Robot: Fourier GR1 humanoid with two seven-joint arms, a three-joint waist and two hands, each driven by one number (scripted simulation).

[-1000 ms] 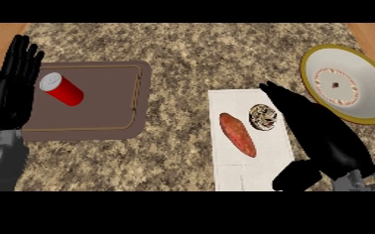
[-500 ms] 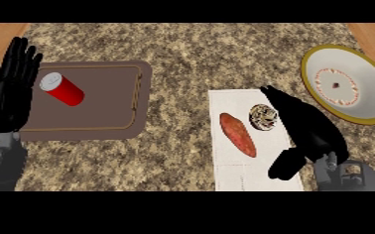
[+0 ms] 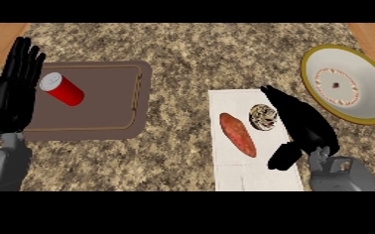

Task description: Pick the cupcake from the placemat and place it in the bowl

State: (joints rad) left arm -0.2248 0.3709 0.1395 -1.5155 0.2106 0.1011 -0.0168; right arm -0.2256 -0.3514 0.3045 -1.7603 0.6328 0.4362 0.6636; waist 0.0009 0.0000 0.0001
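Right hand: fingers straight and apart from the thumb, holding nothing, lying along the right side of the small chocolate-topped cupcake; contact cannot be told. Cupcake sits upright on the white rectangular placemat, just beside a long orange sweet potato. Yellow-rimmed white bowl stands on the speckled stone bench, to the right of the placemat. Left hand: open, fingers up, at the left edge, next to a red cylindrical can on a brown tray.

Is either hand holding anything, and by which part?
Nothing is held. The right hand is open beside the cupcake, not curled round it; the left hand rests open at the left edge.
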